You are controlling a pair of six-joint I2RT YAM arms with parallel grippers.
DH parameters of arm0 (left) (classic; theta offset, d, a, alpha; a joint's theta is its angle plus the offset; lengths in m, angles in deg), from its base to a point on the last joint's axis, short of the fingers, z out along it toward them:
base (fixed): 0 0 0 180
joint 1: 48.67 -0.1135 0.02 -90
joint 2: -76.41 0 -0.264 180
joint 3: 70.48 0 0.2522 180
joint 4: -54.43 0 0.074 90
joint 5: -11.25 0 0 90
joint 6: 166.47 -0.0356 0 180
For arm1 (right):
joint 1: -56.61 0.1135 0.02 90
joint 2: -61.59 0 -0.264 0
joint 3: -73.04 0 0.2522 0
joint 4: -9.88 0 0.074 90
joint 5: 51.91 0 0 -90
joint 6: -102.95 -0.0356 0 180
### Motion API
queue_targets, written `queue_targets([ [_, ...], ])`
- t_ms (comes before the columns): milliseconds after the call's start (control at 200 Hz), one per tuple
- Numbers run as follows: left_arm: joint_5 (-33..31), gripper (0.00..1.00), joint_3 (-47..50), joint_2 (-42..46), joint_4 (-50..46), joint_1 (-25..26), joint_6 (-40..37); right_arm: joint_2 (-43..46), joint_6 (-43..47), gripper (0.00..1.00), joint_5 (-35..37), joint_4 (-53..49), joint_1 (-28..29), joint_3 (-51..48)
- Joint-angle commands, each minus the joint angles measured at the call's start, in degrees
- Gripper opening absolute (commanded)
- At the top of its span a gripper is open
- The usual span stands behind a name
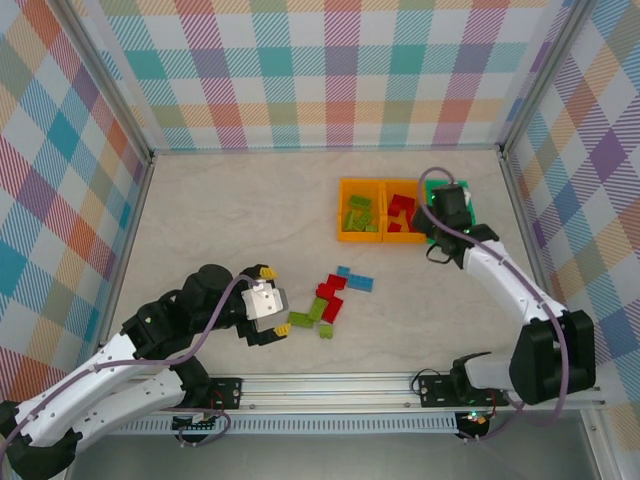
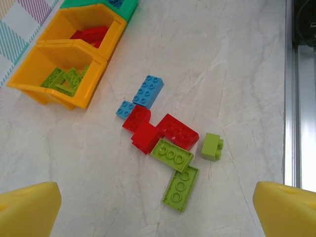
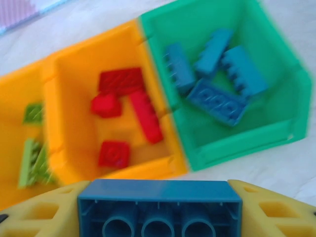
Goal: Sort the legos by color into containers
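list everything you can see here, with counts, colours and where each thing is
bins: three joined in a row, two orange, one green, far right of table
binned green bricks: several, end orange bin
binned red bricks: four, middle orange bin
binned blue bricks: four, green bin
loose blue bricks: two, mid-table
loose green bricks: three, mid-table
loose red bricks: touching cluster, count unclear, mid-table
table: one, pale marbled
left gripper: open, yellow fingers, beside loose bricks
right gripper: shut on one blue brick, above bins

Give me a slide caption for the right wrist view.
Right hand holds a light blue plastic brick near the green plastic bin of blue bricks, beside the orange plastic bin of red ones.
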Motion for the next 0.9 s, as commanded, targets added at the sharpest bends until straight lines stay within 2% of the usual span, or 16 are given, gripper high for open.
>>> queue_targets([
  [0,1.32,1.0,1.24,1.17,1.1,-0.85,-0.16,-5.24,3.67,0.5,-4.03,1.6,-5.74,4.63],
  [160,1.1,1.0,1.92,1.55,1.27,-1.22,0.02,-16.06,2.16,0.54,-9.25,1.25,-10.93,12.27],
  [215,1.13,1.0,1.94,1.55,1.37,-1.37,0.11,-19.11,0.85,0.6,-11.07,1.06,-11.75,14.62],
  [290,1.02,1.0,2.0,1.55,1.37,-1.57,0.2,-22.19,-0.59,0.75,-11.27,-0.5,-12.26,17.84],
  [380,0.65,1.0,2.31,1.55,1.43,-1.67,0.33,-23.48,-1.12,0.84,-11.44,-1.4,-12.48,20.15],
  [545,-0.41,1.0,2.31,1.12,1.87,-1.85,1.35,-21.33,-0.72,0.91,-12.6,-2.43,-12.53,20.39],
  [635,-2.54,1.0,1.13,-0.12,2.72,-2.44,6.72,-17.29,-0.53,0.91,-15.33,-2.42,-12.45,17.95],
  [745,-4.3,1.0,-3.05,-4.38,2.91,-3.07,18.24,-9.8,-1.1,0.91,-22.26,-0.25,-11.73,12.24],
  [895,-4.55,1.0,-9.86,-14.81,3.57,-3.08,35.13,0.1,2.13,0.95,-31.42,-4.03,-5.69,7.82],
])
